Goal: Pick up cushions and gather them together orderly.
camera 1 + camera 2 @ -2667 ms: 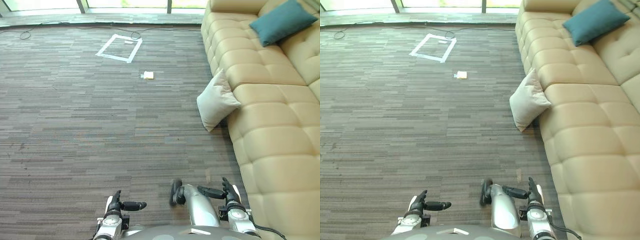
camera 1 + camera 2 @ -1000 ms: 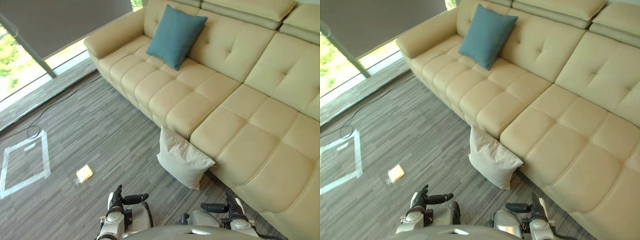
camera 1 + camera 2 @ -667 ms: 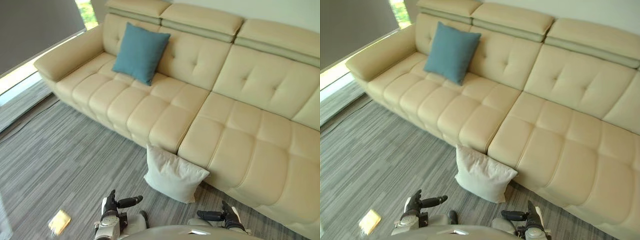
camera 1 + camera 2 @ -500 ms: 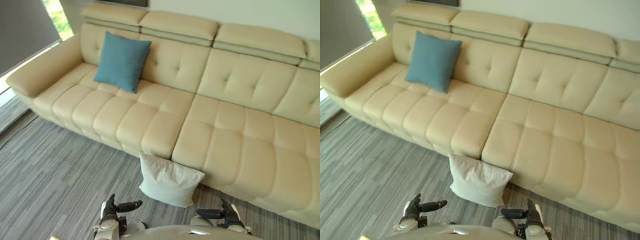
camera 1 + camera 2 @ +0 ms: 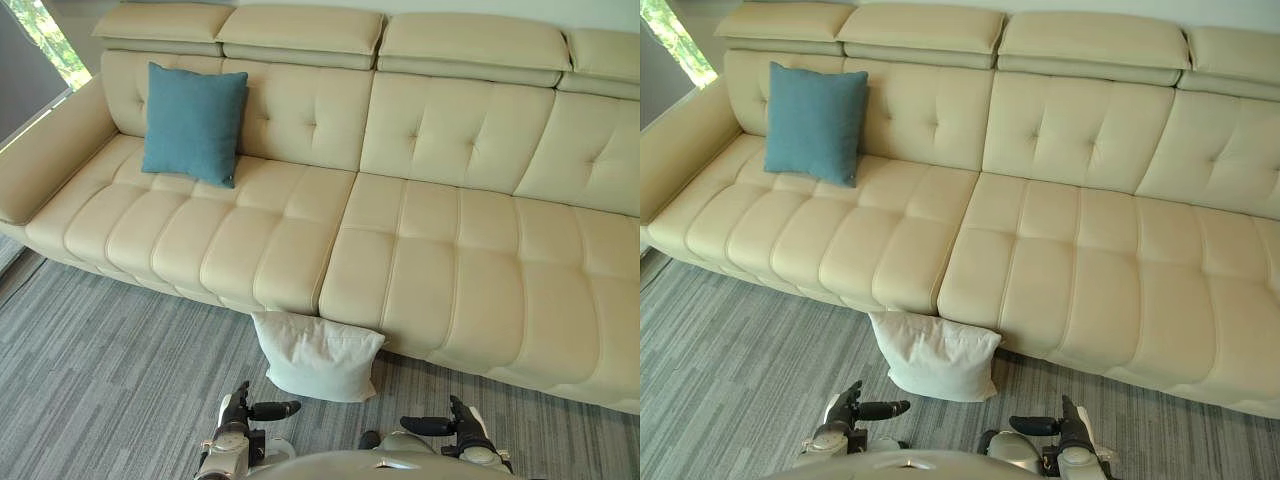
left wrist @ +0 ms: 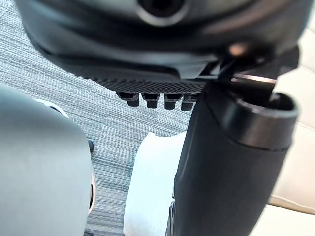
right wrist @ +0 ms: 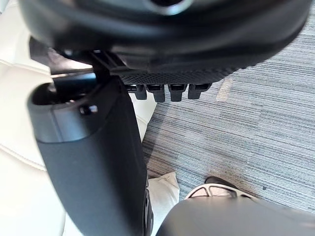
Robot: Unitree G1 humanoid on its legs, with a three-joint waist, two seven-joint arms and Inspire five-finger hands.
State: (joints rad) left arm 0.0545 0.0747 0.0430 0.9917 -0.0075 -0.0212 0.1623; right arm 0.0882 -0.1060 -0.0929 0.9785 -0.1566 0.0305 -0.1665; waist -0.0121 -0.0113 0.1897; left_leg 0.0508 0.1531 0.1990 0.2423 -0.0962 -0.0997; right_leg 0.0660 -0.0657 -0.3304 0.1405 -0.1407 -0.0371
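Note:
A white cushion (image 5: 315, 355) lies on the carpet, leaning against the front of the beige sofa (image 5: 430, 260). A teal cushion (image 5: 193, 122) stands upright against the sofa's backrest at its left end. My left hand (image 5: 237, 413) hangs low, just in front of the white cushion's left corner and not touching it. My right hand (image 5: 456, 427) hangs low to the cushion's right. Both hands are open and hold nothing. In the left wrist view the white cushion (image 6: 152, 187) shows past the thumb (image 6: 226, 162). The right wrist view has the thumb (image 7: 93, 162) in front of carpet and sofa.
The long sofa spans the whole width ahead, with an armrest (image 5: 45, 160) at the far left. Grey striped carpet (image 5: 110, 370) covers the floor between me and the sofa. A window (image 5: 40, 25) shows at the upper left.
The whole view has swung round, so the sofa now stands square ahead with the white cushion just beyond my hands. Both hands keep the same pose.

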